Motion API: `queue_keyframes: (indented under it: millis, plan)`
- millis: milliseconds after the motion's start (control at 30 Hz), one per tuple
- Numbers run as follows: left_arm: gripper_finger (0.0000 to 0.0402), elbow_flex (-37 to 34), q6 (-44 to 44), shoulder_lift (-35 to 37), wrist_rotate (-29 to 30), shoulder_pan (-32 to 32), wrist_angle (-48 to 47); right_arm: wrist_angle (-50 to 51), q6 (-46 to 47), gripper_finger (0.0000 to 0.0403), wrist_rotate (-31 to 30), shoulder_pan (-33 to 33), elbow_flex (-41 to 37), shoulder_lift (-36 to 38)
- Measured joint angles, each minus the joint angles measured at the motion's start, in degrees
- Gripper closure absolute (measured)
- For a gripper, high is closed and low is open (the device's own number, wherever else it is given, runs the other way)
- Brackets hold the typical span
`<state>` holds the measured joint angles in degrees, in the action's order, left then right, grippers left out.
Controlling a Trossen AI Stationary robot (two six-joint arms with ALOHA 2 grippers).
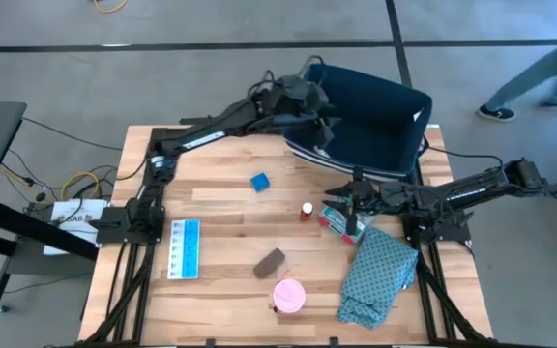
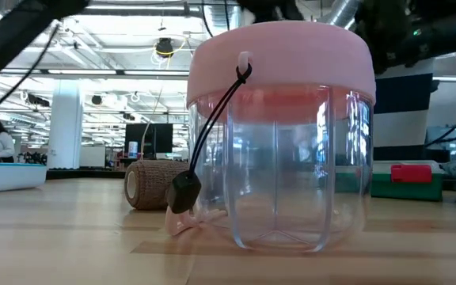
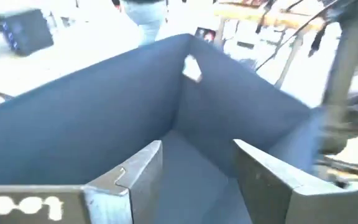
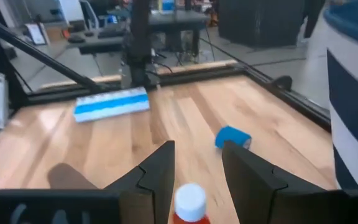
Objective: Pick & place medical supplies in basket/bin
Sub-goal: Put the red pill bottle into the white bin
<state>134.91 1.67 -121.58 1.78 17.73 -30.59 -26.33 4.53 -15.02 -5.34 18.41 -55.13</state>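
Left wrist view: left gripper hanging over the open mouth of the dark navy bin, fingers partly open with nothing between them, only the bin's bare inner walls and floor beyond; small white tag at the far inner corner

High view: left arm stretched from the left edge of the wooden table to the bin's near-left rim; bin at the table's far right corner, sitting tilted, white stripes visible round its base

Right wrist view: right gripper well above the table, fingers parted and clamped on nothing; small red bottle with a white cap upright on the table below and beyond them, touching neither finger; blue cube just beyond, light-blue pill-organizer strip farther off, brown oblong off to one side

High view again: bottle near the table's middle, in front of the bin; green-red patterned box just beside it on the right, partly under the right gripper and touching the teal patterned cloth; blue cube alone between the bottle and the left arm; pill-organizer strip well apart at the left; brown oblong near the front, and just in front of it a pink-lidded clear container

Low view: that container close up and upright, black cord with a toggle hanging from its lid, brown oblong behind on one side, patterned box behind on the other
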Motion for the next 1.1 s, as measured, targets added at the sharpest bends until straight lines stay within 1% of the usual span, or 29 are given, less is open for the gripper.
queue_keyframes:
  millis: [100, 200, 267, 333, 467, 567, 633, 733, 800, 933, 1033, 1100]
  plan:
    - [0.0225, 0.0, -0.3, 5.0, 0.2, -1.7, -3.8, -1.5, 0.1, 0.0273, 2.2, 1.3, 0.0, -2.1]
    - [0.0228, 0.0, -1.0, 10.0, 0.1, -3.4, -9.0, -5.0, 0.1, 0.0263, 7.0, 1.8, -0.1, -3.5]
    - [0.0228, 0.0, -0.7, 13.2, 0.4, -4.3, -12.2, -8.5, 0.1, 0.0255, 9.8, 1.5, 0.1, -4.4]
    - [0.0229, 0.0, 0.7, 16.2, 1.1, -5.4, -15.0, -8.4, 0.1, 0.0245, 11.1, 0.4, 0.9, -5.5]
    - [0.0229, 0.0, 2.3, 21.5, 3.5, -7.5, -21.1, 0.0, 0.0, 0.0222, 10.0, -3.2, 5.5, -9.6]
    - [0.0229, 0.0, 2.5, 24.8, 4.3, -9.7, -25.5, 4.7, -0.1, 0.0206, 6.0, -5.1, 10.7, -14.6]
    - [0.0229, 0.0, 2.7, 26.1, 6.2, -11.6, -27.5, 8.3, -0.1, 0.0196, 3.3, -5.9, 14.3, -17.8]
    - [0.0229, 0.0, 4.4, 26.7, 11.7, -14.7, -30.1, 14.1, 0.1, 0.0187, -0.4, -6.6, 18.7, -21.7]
    - [0.0229, 0.0, 5.4, 26.8, 17.0, -17.3, -31.9, 17.1, 1.3, 0.0184, -2.7, -6.6, 20.8, -23.5]
    - [0.0229, -0.8, 5.1, 26.9, 28.4, -22.5, -32.9, 18.4, 4.4, 0.0185, -8.1, -5.6, 22.8, -26.7]
    - [0.0229, -2.1, 5.1, 26.8, 34.4, -25.6, -33.0, 18.7, 6.7, 0.0188, -9.1, -4.5, 23.0, -28.4]
    - [0.0229, -2.2, 5.1, 26.7, 36.8, -27.1, -33.6, 19.5, 9.1, 0.0188, -9.0, -3.9, 23.0, -30.0]
